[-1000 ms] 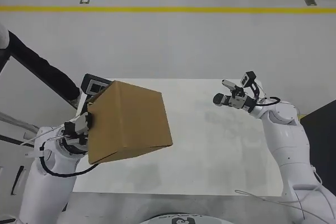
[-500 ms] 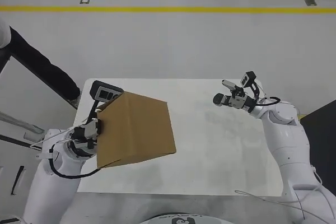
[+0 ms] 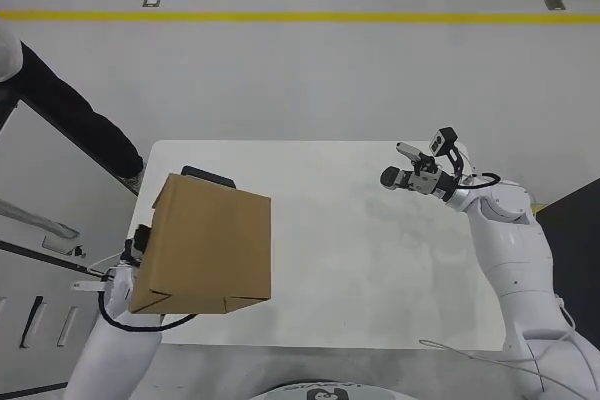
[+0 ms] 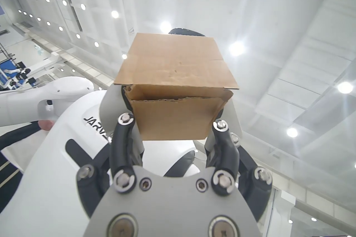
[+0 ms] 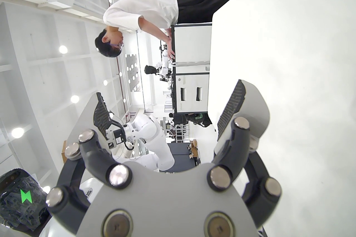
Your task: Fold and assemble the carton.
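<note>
A brown cardboard carton, folded into a box shape, hangs tilted above the left side of the white table. My left gripper is at the carton's left edge, mostly hidden beneath it. In the left wrist view the left gripper is about half open around the carton, with a black finger on each side. My right gripper hovers over the table's far right part, well away from the carton. In the right wrist view the right gripper is open with nothing between its ribbed pads.
The table's middle and right are bare white surface. A grey drawer unit stands just beyond the table's left edge. The carton hangs over the table's left part.
The left arm has swung the carton toward the table's near left corner and turned it, so its folded end now faces the near edge. The right arm has not moved.
</note>
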